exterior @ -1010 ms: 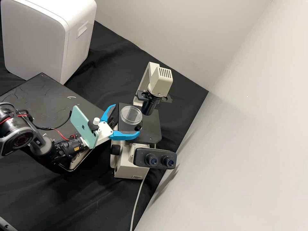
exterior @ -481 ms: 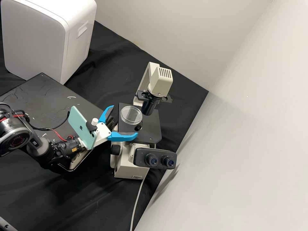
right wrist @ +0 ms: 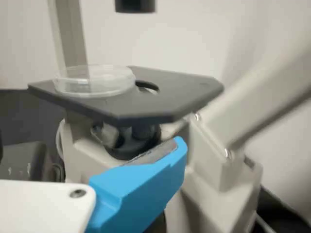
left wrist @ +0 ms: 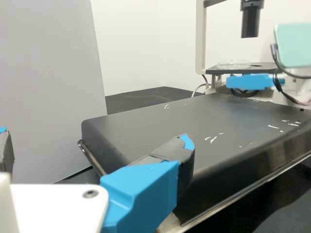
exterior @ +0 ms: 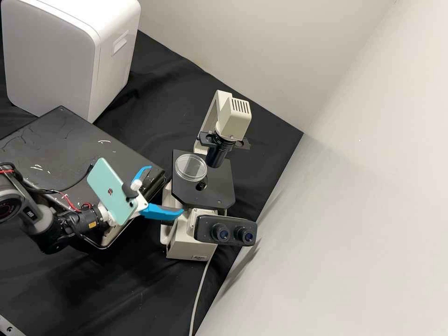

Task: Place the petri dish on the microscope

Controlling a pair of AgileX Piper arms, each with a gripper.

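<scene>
yeah the dish [exterior: 191, 167] sits on the microscope [exterior: 184, 235], right fingers [exterior: 161, 212] spread empty nearby, left fingers [left wrist: 146, 189] spread empty too

Cropped right arm [exterior: 28, 214] & white box [exterior: 65, 51] at high-view edge. Lost nearly all of one left hand [left wrist: 95, 148] finger [left wrist: 3, 150] past edge. Chopped microscope [right wrist: 146, 97] head in wrist views. Hid lwr microscope body behind right hand [exterior: 166, 189] finger [right wrist: 141, 184]. Couldn't resolve petri dish [left wrist: 234, 63] detail from left wrist.

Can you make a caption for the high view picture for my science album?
A clear petri dish sits on the microscope, with the right gripper open beside it.
</scene>
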